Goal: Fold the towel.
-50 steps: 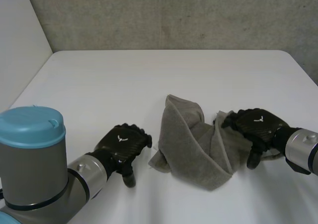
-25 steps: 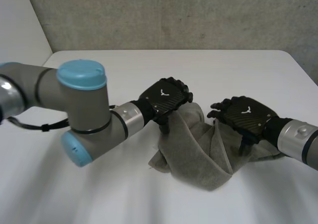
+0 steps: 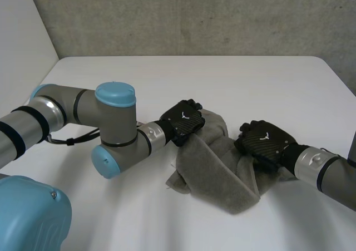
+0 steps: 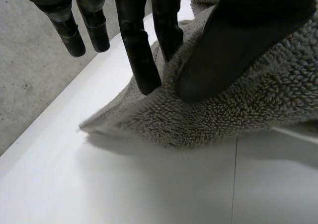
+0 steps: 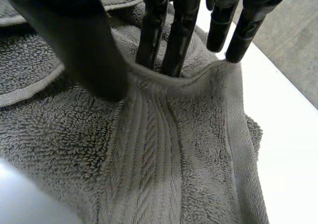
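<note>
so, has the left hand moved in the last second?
Yes: the left hand moved toward the far edge of the table, onto a corner of the towel, pinching it.

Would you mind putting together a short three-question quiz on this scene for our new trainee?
1. True or false: the towel lies flat and fully spread on the table.
2. What is the left hand pinching? A) the towel's edge B) nothing C) the other hand
3. Fill in: the right hand pinches a fold of the ____ between thumb and fingers.
Key: 1 false; 2 A; 3 towel.
</note>
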`<state>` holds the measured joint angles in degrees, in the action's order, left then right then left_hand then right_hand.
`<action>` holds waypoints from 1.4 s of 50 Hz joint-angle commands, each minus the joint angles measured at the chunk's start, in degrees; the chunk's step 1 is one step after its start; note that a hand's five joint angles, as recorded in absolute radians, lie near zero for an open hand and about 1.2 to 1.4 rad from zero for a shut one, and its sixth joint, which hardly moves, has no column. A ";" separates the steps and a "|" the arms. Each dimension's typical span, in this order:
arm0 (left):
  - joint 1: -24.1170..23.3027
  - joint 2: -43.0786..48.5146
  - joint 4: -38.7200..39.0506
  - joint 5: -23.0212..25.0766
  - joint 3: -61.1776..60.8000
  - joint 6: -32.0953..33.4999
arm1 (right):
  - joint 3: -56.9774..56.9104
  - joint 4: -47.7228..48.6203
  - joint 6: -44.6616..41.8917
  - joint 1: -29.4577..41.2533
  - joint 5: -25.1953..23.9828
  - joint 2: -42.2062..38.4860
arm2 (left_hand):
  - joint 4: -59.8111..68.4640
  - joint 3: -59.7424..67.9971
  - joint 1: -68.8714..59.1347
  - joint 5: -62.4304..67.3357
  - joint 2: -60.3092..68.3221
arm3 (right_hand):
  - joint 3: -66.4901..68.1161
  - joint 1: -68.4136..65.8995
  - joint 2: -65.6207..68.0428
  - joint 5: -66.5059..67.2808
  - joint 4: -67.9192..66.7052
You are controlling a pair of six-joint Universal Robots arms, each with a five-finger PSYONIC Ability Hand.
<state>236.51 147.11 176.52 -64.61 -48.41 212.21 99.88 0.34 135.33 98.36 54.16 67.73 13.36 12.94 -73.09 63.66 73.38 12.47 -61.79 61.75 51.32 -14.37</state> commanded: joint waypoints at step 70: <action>3.70 -25.03 9.28 -8.78 -40.89 -6.37 | 4.98 -12.46 4.68 -4.76 -5.03 8.38 | -3.36 -2.94 -6.91 6.34 6.62 | -2.47 -18.21 18.25 18.68 4.37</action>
<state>239.46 121.95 186.39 -73.04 -89.97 206.84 106.03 -10.85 140.03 93.25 48.70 76.51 13.36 12.94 -73.80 65.72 75.37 12.47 -75.60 75.01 66.79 -14.37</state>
